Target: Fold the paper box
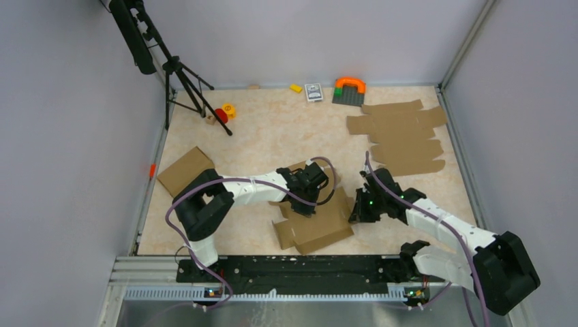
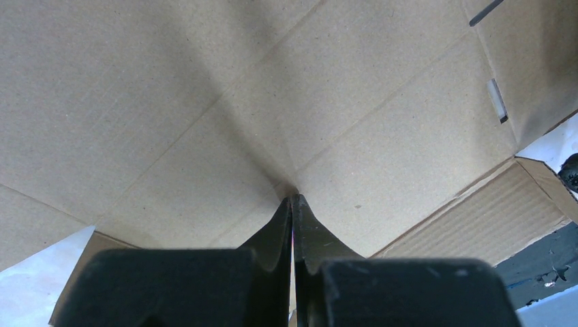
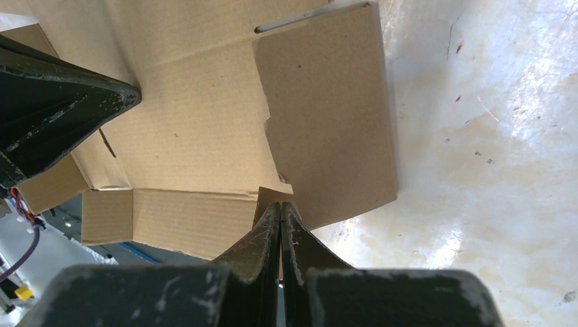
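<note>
Cardboard sits right in front of you: the paper box (image 1: 320, 225) lies partly folded on the table (image 1: 272, 129), near its front edge and between your two arms, with some of its flaps partly raised. Your left gripper (image 2: 293, 199) has its fingers pressed together, and its tips touch the inner face of the box where several creases meet. Nothing is pinched between them. Your right gripper (image 3: 281, 206) is likewise closed, fingers flush against each other, with the tips at the edge of a flap on the right side of the box. Its wrist camera does not show whether they actually press on that edge. In that same view, your left arm's dark fingers show at the left, over the cardboard. Farther out, a pile of flat cardboard sheets (image 1: 402, 133) lies toward the far right corner, well apart from the box. A single folded cardboard piece (image 1: 185, 170) rests near the left edge. Along the back wall stand an orange arch on a dark plate (image 1: 349, 90), a deck of cards (image 1: 313, 92) and a small yellow block (image 1: 296, 88). A black tripod (image 1: 178, 75) stands in the far left corner.
</note>
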